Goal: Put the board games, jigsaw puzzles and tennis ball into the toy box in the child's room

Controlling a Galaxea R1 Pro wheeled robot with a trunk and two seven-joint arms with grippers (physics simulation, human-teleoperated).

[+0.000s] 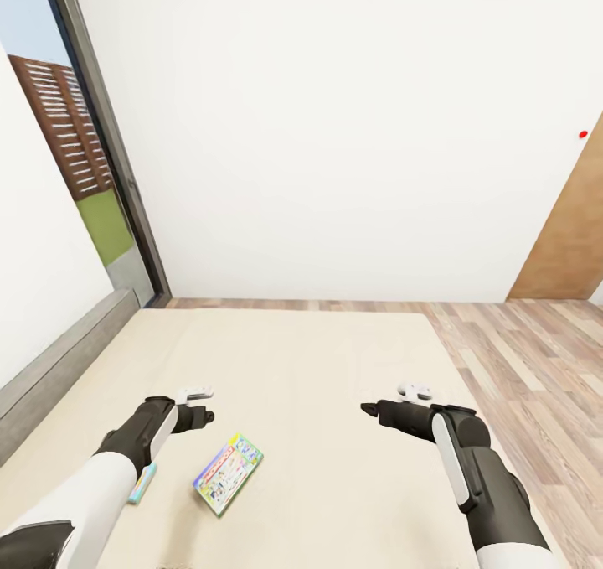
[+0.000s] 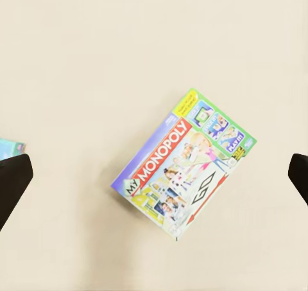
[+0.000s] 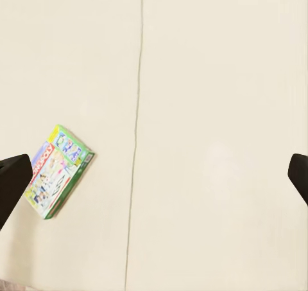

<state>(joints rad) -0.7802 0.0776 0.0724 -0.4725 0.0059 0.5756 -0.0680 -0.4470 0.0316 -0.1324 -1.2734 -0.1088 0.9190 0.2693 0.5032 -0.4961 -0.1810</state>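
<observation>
- The white wall [image 1: 335, 133] stands across the far side of the room, with a tall grey-framed window [image 1: 100, 133] at the far left and a brown door [image 1: 569, 234] at the far right.
- The wood-plank floor [image 1: 519, 351] runs along the right of the bed and in a narrow strip past its far edge.
- The bed [image 1: 318, 368] spreads wide below me, its beige mattress bare over most of its top; the grey frame [image 1: 50, 376] edges it on the left.
- My left arm reaches out over the near left of the mattress, my right arm over the near right, well apart from each other.
- The white-green board game [image 1: 228, 472] with red edging lies flat and askew on the mattress, near me and just right of my left arm; nothing lies on it or covers it.
- The blue board game [image 1: 142, 483] is mostly hidden under my left forearm, one thin edge showing.
- My left gripper [image 1: 203, 407] hangs above the mattress, fingers [image 2: 13, 182] spread wide and holding nothing.
- My right gripper [image 1: 387, 401] hovers over bare mattress, fingers [image 3: 13, 182] likewise wide apart and empty.
</observation>
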